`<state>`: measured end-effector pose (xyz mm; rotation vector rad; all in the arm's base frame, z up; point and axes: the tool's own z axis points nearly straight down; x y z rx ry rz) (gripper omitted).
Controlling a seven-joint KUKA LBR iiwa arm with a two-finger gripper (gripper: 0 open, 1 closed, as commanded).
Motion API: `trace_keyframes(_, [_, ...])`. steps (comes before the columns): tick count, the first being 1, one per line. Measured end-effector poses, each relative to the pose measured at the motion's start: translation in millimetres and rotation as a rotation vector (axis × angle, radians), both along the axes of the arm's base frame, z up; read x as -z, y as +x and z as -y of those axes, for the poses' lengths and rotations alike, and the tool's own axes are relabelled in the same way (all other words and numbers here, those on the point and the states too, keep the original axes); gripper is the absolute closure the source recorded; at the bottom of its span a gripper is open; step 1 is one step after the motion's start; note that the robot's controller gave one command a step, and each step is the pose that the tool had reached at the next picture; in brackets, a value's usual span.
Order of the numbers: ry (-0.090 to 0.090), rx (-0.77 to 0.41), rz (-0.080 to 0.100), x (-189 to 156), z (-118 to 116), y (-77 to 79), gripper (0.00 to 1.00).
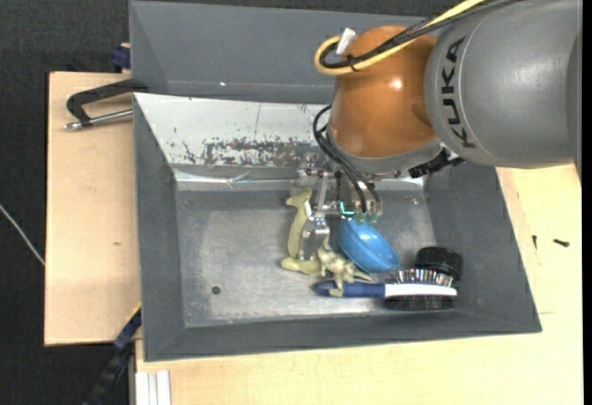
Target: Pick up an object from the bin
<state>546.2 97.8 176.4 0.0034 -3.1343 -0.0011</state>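
the grey metal bin has a small heap of loose things lying right of the middle of its floor, toward the near wall. the bin's sloping back wall is scuffed with a band of dark marks.

the arm comes in from the right. its orange cover hangs above the back of the floor, with a yellow cable looped over the top of it. under the cover the hand is down inside the bin, directly over the far end of the heap. whether the hand is wide or narrow cannot be told, because its metal parts merge with the things below it.

nearest to the hand is a blue egg-shaped thing. it lies tilted just below and to the right of the hand's tip, touching it or very nearly so. just left of it is a pale cream-coloured thing with thin, curved limbs, stretching from beside the hand toward the near wall; its exact kind is unclear.

in front of these two lies a brush with a black back and white bristles. its blue handle points left, beneath the blue egg-shaped thing. a black round thing sits just behind the brush head, to the right of the blue egg-shaped thing.
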Motion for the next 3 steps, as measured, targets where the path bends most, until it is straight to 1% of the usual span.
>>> trace_keyframes(1, [0.005,-0.167,0.029,103.2,39.8,-35.5,0.00])
trace_keyframes(2, [0.005,-0.168,0.034,100.1,38.6,-33.4,1.00])
trace_keyframes(3, [-0.004,-0.433,0.019,-17.8,147.9,-21.3,1.00])
